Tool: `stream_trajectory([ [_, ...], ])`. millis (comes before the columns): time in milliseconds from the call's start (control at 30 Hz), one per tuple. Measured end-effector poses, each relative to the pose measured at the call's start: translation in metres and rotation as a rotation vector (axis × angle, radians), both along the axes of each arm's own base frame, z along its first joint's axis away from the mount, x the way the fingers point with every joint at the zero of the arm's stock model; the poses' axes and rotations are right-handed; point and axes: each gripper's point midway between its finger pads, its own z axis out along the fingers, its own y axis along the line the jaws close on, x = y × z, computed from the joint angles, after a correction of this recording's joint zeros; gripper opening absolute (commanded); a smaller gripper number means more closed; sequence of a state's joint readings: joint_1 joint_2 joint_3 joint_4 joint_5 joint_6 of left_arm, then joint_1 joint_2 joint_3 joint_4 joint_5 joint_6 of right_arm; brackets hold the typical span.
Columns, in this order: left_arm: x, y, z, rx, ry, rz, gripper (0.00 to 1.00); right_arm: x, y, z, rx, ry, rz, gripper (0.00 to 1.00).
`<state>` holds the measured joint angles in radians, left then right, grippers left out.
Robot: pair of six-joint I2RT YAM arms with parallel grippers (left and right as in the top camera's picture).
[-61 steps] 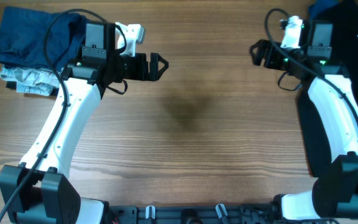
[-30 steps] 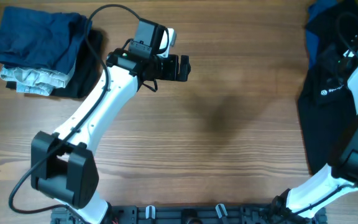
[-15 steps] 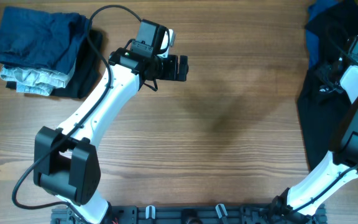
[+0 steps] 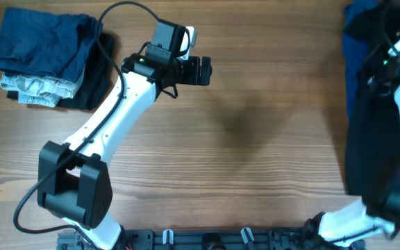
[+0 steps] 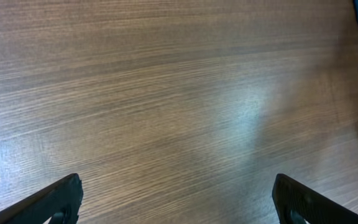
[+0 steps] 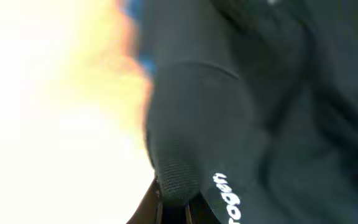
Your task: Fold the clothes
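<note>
Here the right fingers (image 6: pixel 160 208) pinch shut on the black shirt (image 4: pixel 363 153) at the right edge of the surface (image 4: pixel 255 160), likely to drag it centreward for folding; the left fingers (image 5: pixel 55 202) gape wide, empty.

On the table (image 4: pixel 269 173), a stack of folded clothes (image 4: pixel 40 55) lies at the far left corner, the left gripper (image 4: pixel 207 71) hangs over the middle, and a shirt (image 4: pixel 363 153) lies along the right edge with another garment (image 4: pixel 357 31) behind it.

Crumpled black shirt (image 4: pixel 363 153) with white lettering lies far right, blue garment (image 4: pixel 358 24) bunched beside it
</note>
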<state>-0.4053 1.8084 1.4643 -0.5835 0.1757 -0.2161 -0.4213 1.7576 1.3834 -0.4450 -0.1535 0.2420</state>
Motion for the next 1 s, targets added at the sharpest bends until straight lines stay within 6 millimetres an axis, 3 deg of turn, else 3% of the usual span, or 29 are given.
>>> stream_trajectory([
  [33,0.001,0.001,0.001,-0.001,-0.002,0.002,0.97,0.001,0.015,0.025,0.004,-0.059,0.057,0.04],
  [133,0.004,0.009,0.009,-0.008,-0.019,0.021,0.98,0.003,0.057,0.068,0.006,-0.159,0.188,0.04],
  [200,0.007,0.020,0.025,-0.020,-0.050,0.044,0.98,0.006,0.086,0.077,0.008,-0.180,0.265,0.04],
  [400,0.000,0.070,0.100,-0.064,-0.188,0.143,0.98,0.017,0.209,0.080,0.027,-0.199,0.548,0.04],
  [467,-0.005,0.083,0.112,-0.064,-0.202,0.168,0.98,0.016,0.243,0.082,0.027,-0.214,0.618,0.04],
  [500,-0.009,0.092,0.116,-0.062,-0.200,0.185,0.98,0.014,0.270,0.084,0.030,-0.227,0.675,0.06],
  [767,-0.018,0.117,0.104,-0.024,-0.131,0.244,1.00,-0.007,0.363,0.074,0.058,-0.218,0.870,0.04],
  [1000,-0.026,0.140,0.093,0.002,-0.065,0.295,1.00,-0.024,0.399,0.075,0.097,-0.214,0.952,0.04],
])
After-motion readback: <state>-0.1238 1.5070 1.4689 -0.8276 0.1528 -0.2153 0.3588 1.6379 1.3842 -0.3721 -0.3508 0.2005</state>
